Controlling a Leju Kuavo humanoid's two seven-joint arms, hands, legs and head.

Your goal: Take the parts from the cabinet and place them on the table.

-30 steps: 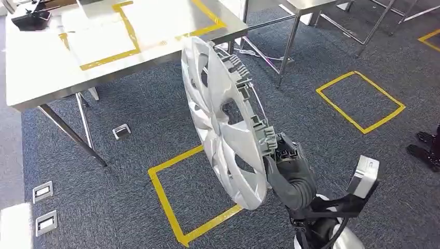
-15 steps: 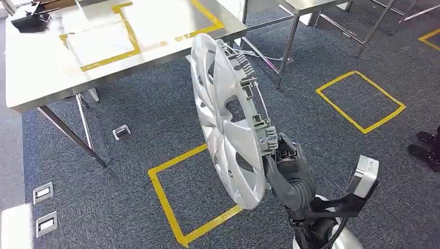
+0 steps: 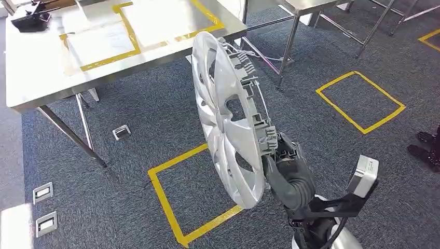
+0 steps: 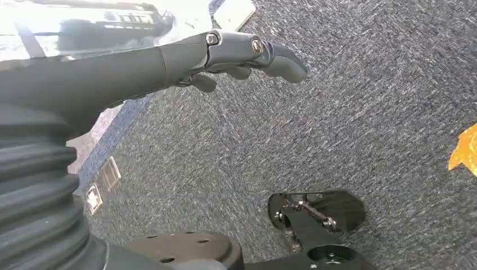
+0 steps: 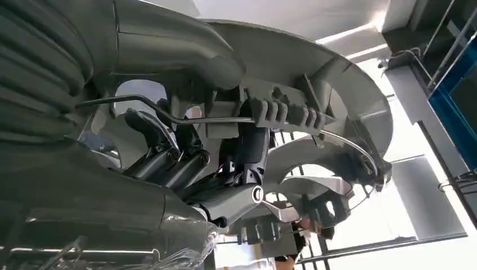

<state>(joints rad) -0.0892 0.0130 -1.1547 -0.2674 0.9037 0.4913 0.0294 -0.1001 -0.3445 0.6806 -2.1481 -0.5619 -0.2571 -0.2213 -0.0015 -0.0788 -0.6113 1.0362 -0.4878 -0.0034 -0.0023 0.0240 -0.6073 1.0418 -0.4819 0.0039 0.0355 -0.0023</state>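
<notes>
The floor was dark blue-grey speckled carpet [image 3: 155,114], marked with square outlines of yellow tape [image 3: 179,202], one just below the raised part and another [image 3: 360,101] off to the right. Small metal floor sockets [image 3: 42,191] sat in the carpet at the left. A stainless-steel table [image 3: 46,72] with slanted metal legs stood at the upper left; its top carried yellow tape rectangles [image 3: 129,31] and a black object [image 3: 31,19] at its far corner. A second metal-framed table [image 3: 311,6] stood beyond it. Dark shoes [image 3: 425,148] showed at the right edge. No writing could be read.

The right hand [image 3: 285,168] gripped the round silver plastic wheel cover [image 3: 223,119] by its lower rim, fingers [image 5: 169,163] curled through the openings by the retaining clips. The cover stood on edge, tilted, in the air near the steel table's front corner, not on it. The left hand [image 4: 225,56] hung over the carpet, fingers extended and holding nothing.
</notes>
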